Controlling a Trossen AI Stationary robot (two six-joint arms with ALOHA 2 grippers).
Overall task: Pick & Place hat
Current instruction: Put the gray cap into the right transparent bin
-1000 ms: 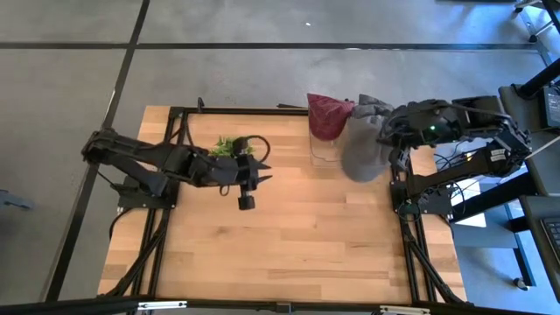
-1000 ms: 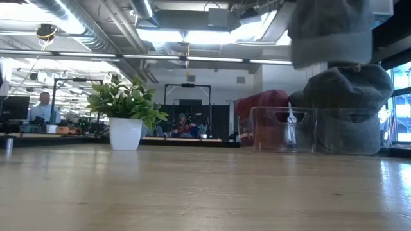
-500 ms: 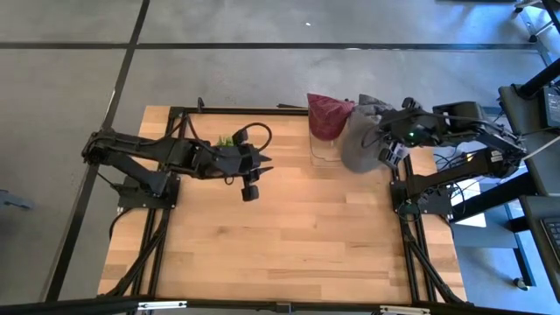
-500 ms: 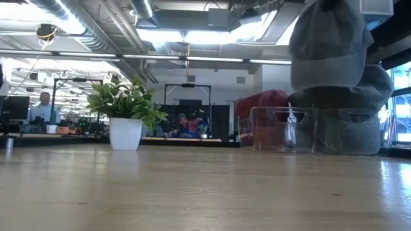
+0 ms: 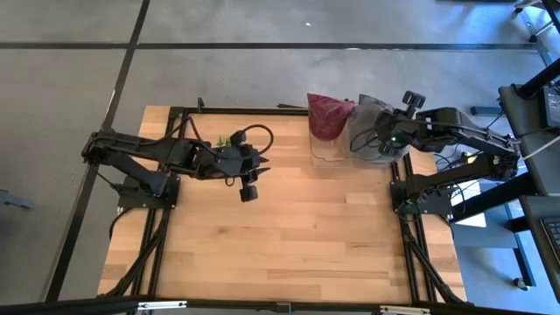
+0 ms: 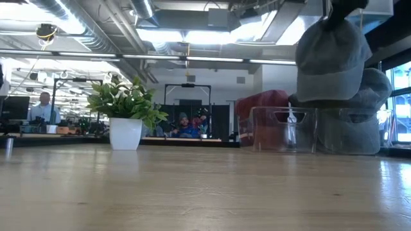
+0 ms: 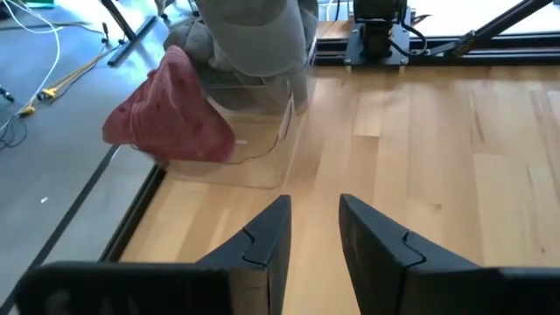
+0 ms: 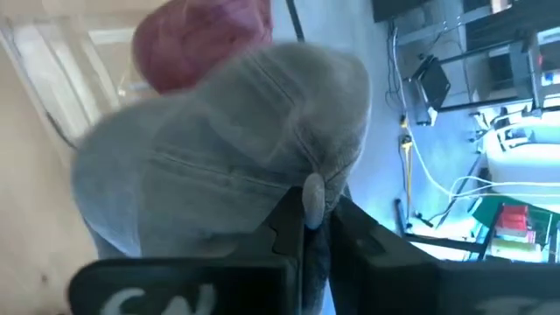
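Note:
My right gripper (image 8: 313, 229) is shut on a grey cap (image 5: 367, 133) and carries it above a clear plastic bin (image 5: 325, 150) at the table's far right. In the low view this cap (image 6: 331, 61) hangs over a second grey cap (image 6: 352, 125), which lies in the bin (image 6: 282, 128) beside a dark red cap (image 6: 262, 102). Whether the two grey caps touch cannot be seen. My left gripper (image 7: 313, 229) is open and hovers over the table's middle left (image 5: 249, 182), pointing at the bin. My right gripper pinches the grey cap at the top of its crown, right by the button (image 8: 311, 194), between its two fingers. The fingers come from above, and the cap hangs below them (image 6: 331, 61), lifted clear of the table.
A potted green plant in a white pot (image 6: 125, 115) stands near the far edge and is partly covered by my left arm in the high view (image 5: 229, 140). Bare wood fills the near half of the table (image 5: 289, 236). People sit in the room beyond (image 6: 43, 102).
My right gripper has moved toward the far edge, over the bin, and come down. The grey cap has gone with it and hangs lower, close above the cap in the bin. My left gripper has shifted slightly toward the far edge.

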